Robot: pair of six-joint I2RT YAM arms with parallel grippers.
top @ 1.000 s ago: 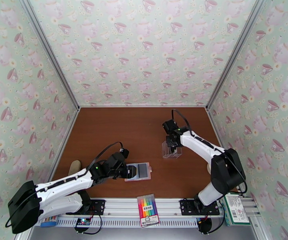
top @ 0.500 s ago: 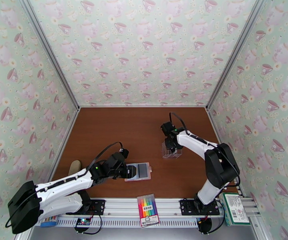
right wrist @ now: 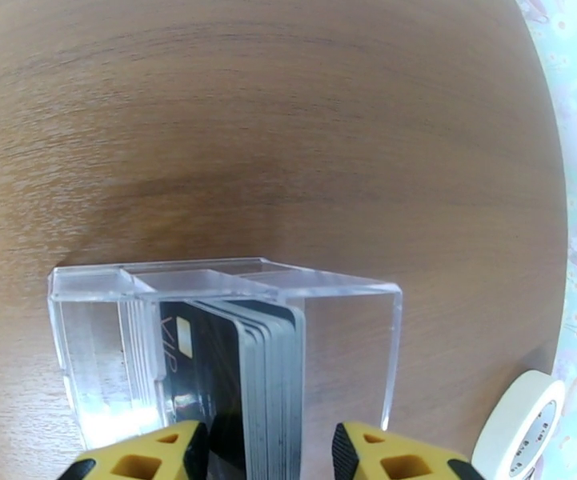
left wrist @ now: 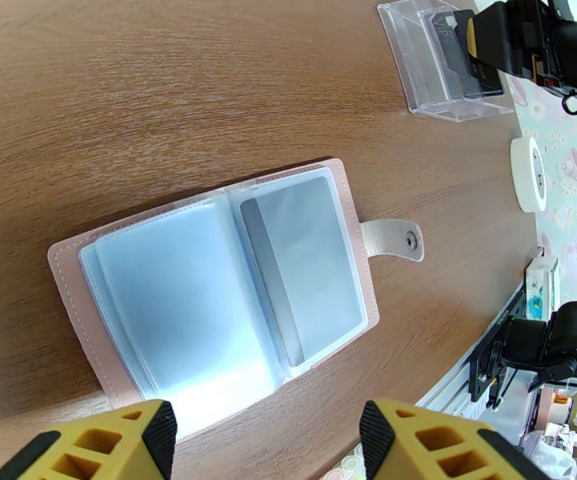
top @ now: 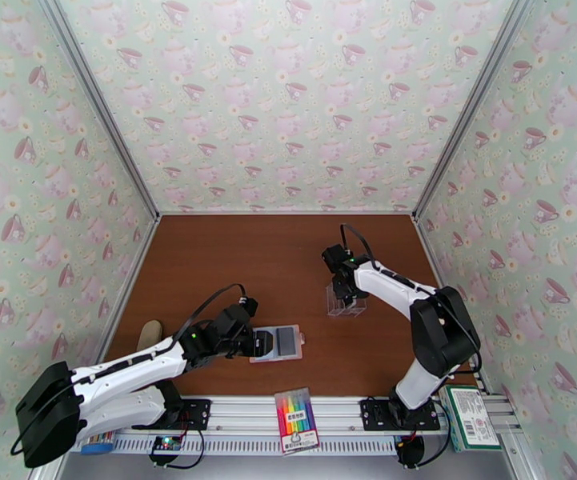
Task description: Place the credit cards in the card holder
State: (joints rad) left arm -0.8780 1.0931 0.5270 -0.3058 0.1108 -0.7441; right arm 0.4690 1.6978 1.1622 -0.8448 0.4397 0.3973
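Pink card holder point(left wrist: 216, 290) before gaping left hand point(left wrist: 264, 438); parted right hand point(right wrist: 260, 450) astride credit cards point(right wrist: 256, 370)

Brown wood-grain table point(top: 232, 266), boxed in on three sides by pale green teacup-wallpaper walls point(top: 288, 98). Metal rail point(top: 240, 410) along the table's near edge.

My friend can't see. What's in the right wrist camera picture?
A stack of dark cards stands on edge in a clear plastic box on a wooden table. The right gripper is open right over them; white tape lies nearby.
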